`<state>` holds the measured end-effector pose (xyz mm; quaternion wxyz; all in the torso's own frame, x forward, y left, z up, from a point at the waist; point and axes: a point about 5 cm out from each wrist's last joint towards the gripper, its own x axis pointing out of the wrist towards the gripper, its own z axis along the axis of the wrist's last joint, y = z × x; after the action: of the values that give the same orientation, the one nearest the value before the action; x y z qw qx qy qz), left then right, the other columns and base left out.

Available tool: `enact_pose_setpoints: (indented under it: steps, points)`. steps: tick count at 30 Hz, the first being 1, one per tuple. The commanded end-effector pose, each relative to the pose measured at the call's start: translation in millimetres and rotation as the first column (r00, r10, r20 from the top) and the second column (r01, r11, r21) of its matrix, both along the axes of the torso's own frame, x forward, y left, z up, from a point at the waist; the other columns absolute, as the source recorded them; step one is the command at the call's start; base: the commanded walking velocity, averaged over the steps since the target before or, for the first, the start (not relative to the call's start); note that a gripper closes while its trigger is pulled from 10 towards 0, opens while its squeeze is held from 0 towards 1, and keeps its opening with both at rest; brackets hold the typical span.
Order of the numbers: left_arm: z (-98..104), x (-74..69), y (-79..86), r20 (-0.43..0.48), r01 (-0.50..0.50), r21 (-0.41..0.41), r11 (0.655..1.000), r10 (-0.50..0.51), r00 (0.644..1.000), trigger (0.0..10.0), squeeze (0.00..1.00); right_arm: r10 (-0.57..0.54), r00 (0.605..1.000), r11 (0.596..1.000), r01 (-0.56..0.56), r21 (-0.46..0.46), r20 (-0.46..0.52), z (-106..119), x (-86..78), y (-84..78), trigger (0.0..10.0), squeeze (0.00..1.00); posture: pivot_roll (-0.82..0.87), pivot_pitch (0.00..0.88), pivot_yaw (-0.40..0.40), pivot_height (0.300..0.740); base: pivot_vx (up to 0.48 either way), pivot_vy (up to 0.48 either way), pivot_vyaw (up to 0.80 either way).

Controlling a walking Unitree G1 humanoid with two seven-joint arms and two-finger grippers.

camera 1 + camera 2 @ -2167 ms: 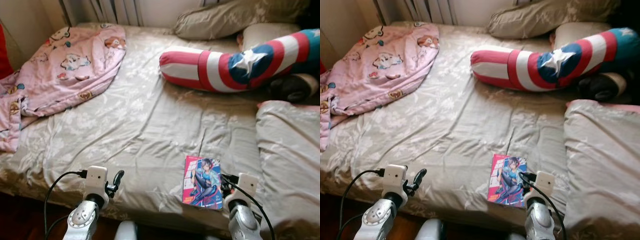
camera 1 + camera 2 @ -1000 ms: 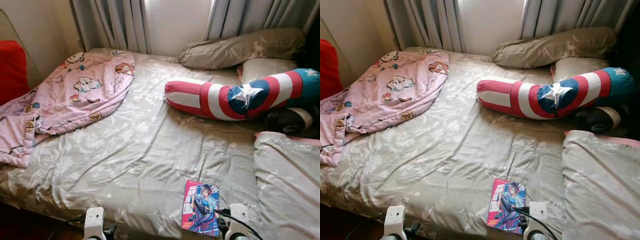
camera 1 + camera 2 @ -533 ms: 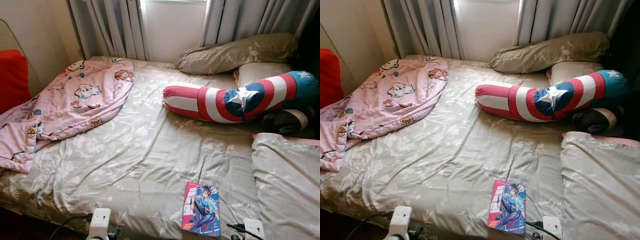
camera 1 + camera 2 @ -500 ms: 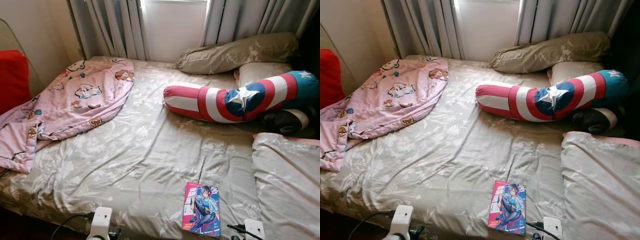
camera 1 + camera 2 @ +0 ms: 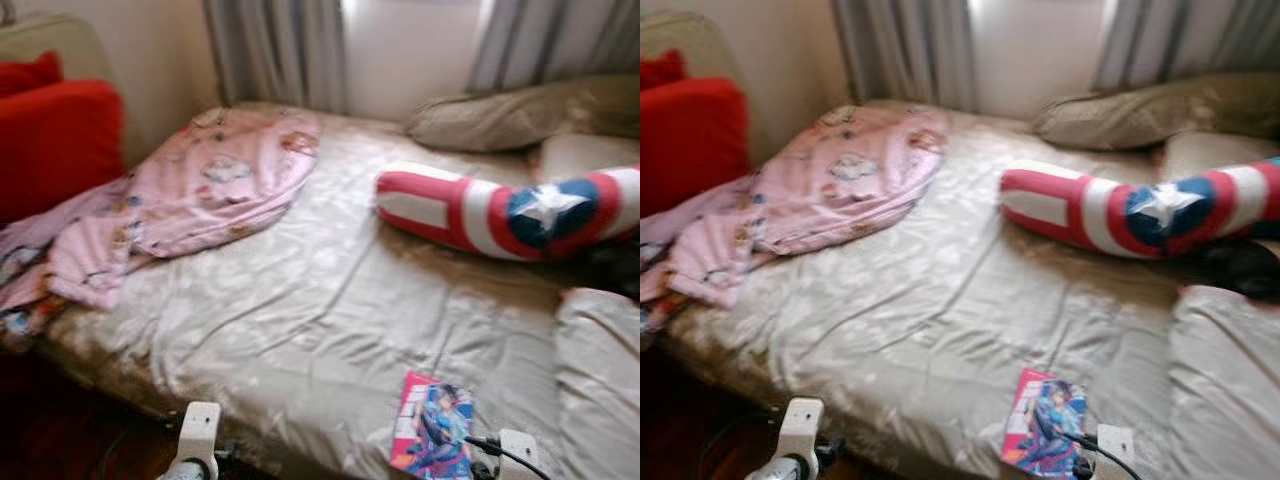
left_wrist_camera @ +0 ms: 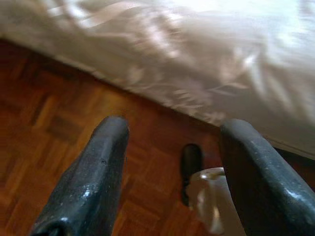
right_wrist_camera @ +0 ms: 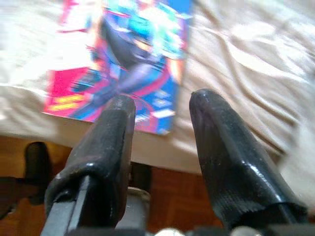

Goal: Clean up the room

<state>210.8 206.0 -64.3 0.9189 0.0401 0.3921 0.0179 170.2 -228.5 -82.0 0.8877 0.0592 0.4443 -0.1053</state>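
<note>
A colourful comic book (image 5: 433,427) lies flat on the grey bed sheet (image 5: 330,300) near the bed's front edge, to the right. A rumpled pink cartoon blanket (image 5: 190,195) is spread over the bed's left side and hangs off it. A red, white and blue star bolster (image 5: 500,210) lies across the back right. My right gripper (image 7: 160,103) hangs open just in front of the book (image 7: 123,59), fingertips over its near edge, holding nothing. My left gripper (image 6: 172,128) is open and high over the wooden floor (image 6: 44,123), beside the bed's edge.
Red cushions (image 5: 55,140) stand left of the bed. Grey pillows (image 5: 520,110) lie at the back under the curtains (image 5: 280,50). A folded grey duvet (image 5: 600,380) fills the bed's right front corner. Both eye views are blurred.
The whole picture has shifted right and blurred, so the camera has turned left; the red cushions show more. Nothing on the bed has moved. Both arms stay low in the picture.
</note>
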Motion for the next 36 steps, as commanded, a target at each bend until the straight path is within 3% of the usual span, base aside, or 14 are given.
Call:
enact_pose_setpoints:
  steps: [1, 6, 7, 21, 36]
  points:
    - [-5, -7.7, 0.4, -0.039, -0.023, -0.005, 1.000, 0.023, 0.999, 10.0, 0.00, -0.011, 1.000, 1.000, 0.011, 0.004, -0.022, -2, -5.0, -1.4, 10.0, 0.00, 0.05, 0.000, 0.016, 0.740, 0.000, 0.000, 0.71]
    - [-6, -8.3, 0.1, -0.052, -0.024, -0.004, 1.000, 0.024, 0.998, 10.0, 0.00, -0.025, 1.000, 0.999, 0.025, 0.027, -0.016, -3, -2.6, 7.5, 10.0, 0.00, 0.05, 0.000, 0.016, 0.740, 0.000, 0.000, 0.14]
    - [-6, -9.0, -0.2, -0.059, -0.033, -0.007, 0.999, 0.032, 0.998, 10.0, 0.00, -0.018, 1.000, 0.999, 0.018, 0.038, -0.011, -5, -2.2, 16.0, 10.0, 0.00, 0.05, 0.000, 0.015, 0.740, 0.000, 0.480, 0.00]
    - [-7, -8.9, -1.5, -0.060, -0.032, -0.012, 0.999, 0.031, 0.998, 10.0, 0.00, 0.020, 1.000, 0.997, -0.021, 0.078, 0.013, -6, 5.4, 57.2, 10.0, 0.00, 0.05, 0.000, 0.013, 0.740, 0.000, 0.480, 0.00]
    - [-7, -9.6, -1.2, -0.064, -0.032, -0.012, 0.999, 0.031, 0.997, 10.0, 0.00, 0.030, 0.999, 0.996, -0.032, 0.079, 0.015, -5, 9.2, 65.9, 10.0, 0.00, 0.05, 0.000, 0.014, 0.740, 0.000, 0.480, 0.00]
